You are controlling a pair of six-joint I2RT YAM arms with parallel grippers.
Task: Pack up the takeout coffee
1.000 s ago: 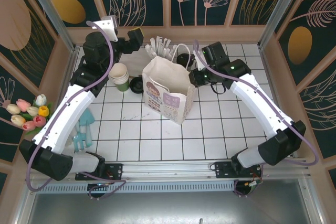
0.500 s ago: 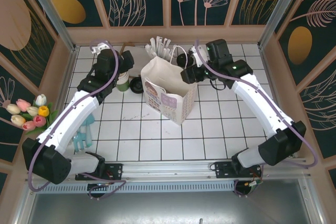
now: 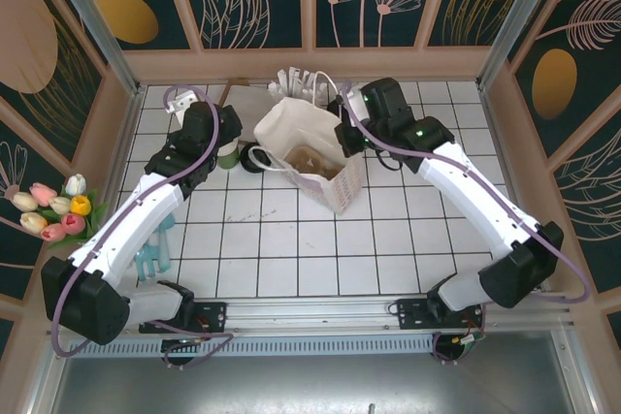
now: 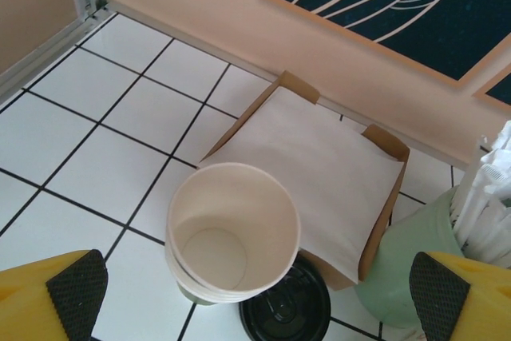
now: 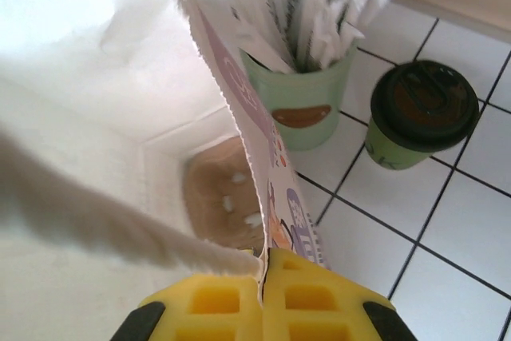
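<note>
R gripper [image 5: 263,277] clenched on bag [image 5: 96,77] rim; takeout coffee [image 5: 421,113] apart, beyond-right of fingers, upright, axis vert., lid up. L gripper [image 4: 257,289] released.

One each: paper bag [image 3: 291,128], takeout coffee [image 5: 421,113], straw holder [image 5: 303,109], napkin tray [image 4: 311,173], stack of cream cups [image 4: 231,233]

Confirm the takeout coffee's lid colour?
Black, on the takeout coffee; clearest in the right wrist view.

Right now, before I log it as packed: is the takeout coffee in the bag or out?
Out. The takeout coffee stands lidded on the tiles beside the straw holder, outside the paper bag.
</note>
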